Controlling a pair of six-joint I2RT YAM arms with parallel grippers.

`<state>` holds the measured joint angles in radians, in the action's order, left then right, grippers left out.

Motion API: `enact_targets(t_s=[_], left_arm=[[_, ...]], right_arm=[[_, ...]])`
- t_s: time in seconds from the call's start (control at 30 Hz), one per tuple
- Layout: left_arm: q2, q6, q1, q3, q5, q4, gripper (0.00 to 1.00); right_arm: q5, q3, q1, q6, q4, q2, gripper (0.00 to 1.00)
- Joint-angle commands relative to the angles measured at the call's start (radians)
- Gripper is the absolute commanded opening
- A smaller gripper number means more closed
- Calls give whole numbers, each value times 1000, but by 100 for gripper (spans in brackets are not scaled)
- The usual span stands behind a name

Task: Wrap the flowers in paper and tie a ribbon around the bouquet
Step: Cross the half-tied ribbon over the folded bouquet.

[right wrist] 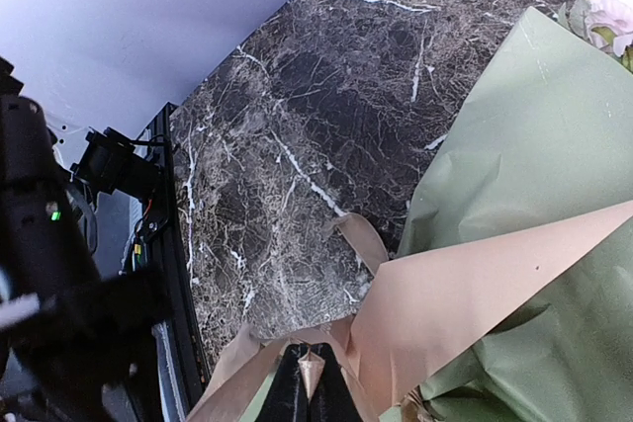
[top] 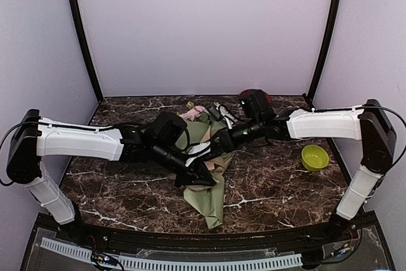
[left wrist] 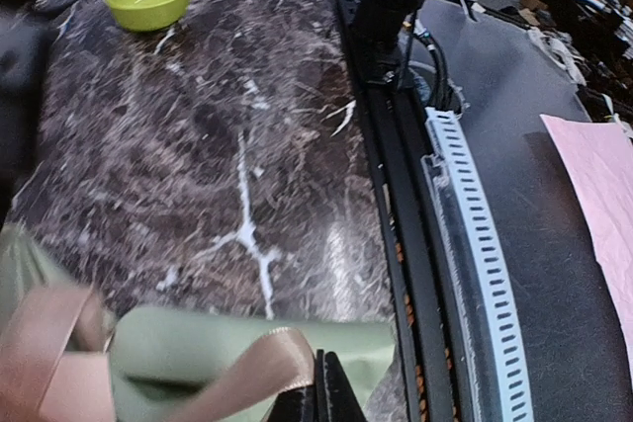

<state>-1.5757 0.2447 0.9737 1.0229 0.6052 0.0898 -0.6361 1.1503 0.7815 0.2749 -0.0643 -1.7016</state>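
Where the marble table shows its middle, the bouquet lies on its side, its narrow end toward the near edge and the flowers at the far end, with pale pink blooms peeping from the wide mouth. The sage-green paper is folded loosely around the stems, and a tan flap crosses it on a slant. The shiny tan ribbon arches over the green wrap near the bouquet's lower part. In the left wrist view it runs straight into the tips of the left claw, whose jaws are pressed together on it. In the right wrist view the right claw is likewise closed, with a sliver of tan ribbon pinched between its tips and a loose curl of it lying on the marble just beyond. Both arms reach in from the sides and meet over the wrap. A lime-green bowl stands well apart on the right side of the table.
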Motion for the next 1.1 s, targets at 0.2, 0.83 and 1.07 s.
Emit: enact_targets(t_s=[0.2, 0.83, 1.07], left_arm=[[-282, 133, 105, 282, 92, 65, 0], [-114, 241, 171, 115, -200, -160, 68], [116, 111, 44, -105, -99, -352, 74]], right_arm=[[15, 33, -7, -15, -28, 0, 0], [-2, 35, -6, -20, -35, -1, 0], [-19, 30, -6, -15, -20, 8, 0]])
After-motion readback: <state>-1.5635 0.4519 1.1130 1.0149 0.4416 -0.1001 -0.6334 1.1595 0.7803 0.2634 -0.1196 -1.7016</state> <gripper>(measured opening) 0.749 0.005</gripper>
